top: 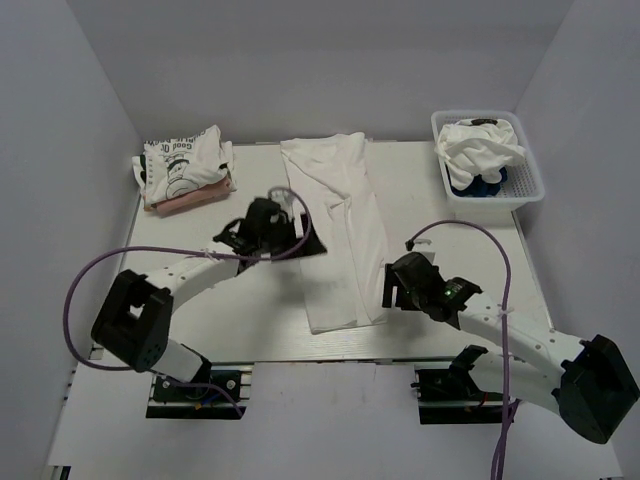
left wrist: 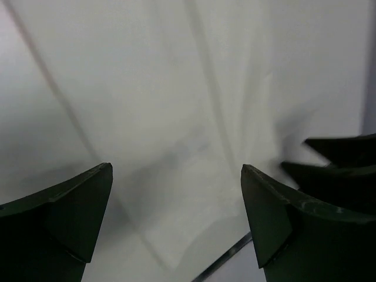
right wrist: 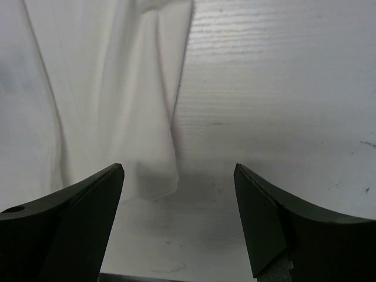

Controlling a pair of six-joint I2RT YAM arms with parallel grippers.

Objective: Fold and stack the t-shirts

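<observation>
Shirts, grippers and fittings, listed as found on the table [top: 450,240].

Long white t-shirt [top: 340,225] — laid flat in the middle of the table. It is folded lengthwise into a narrow strip running from the far edge toward the near edge. Soft creases are seen along its length.

Stack of folded t-shirts [top: 185,172] — placed at the far left corner, apart from the long shirt. A white t-shirt with black lettering [top: 180,155] is set on top, and a pinkish t-shirt [top: 195,198] is seen at the bottom.

White lattice basket [top: 497,203], placed at the far right corner. A crumpled white t-shirt [top: 482,145] is heaped inside up to the rim, with a navy blue t-shirt [top: 475,185] partly covered beneath it.

Left gripper [top: 300,232], held over the left edge of the long white t-shirt, about midway along the strip. Its jaws are spread wide, and white cloth is seen between the fingers in the wrist view. The tips do not touch the cloth.

Right gripper [top: 392,285], held at the right edge of the same shirt, toward its near end. Its jaws are spread wide as well. One finger is placed over cloth, the other over bare table, and the shirt's near right corner is seen between them.
</observation>
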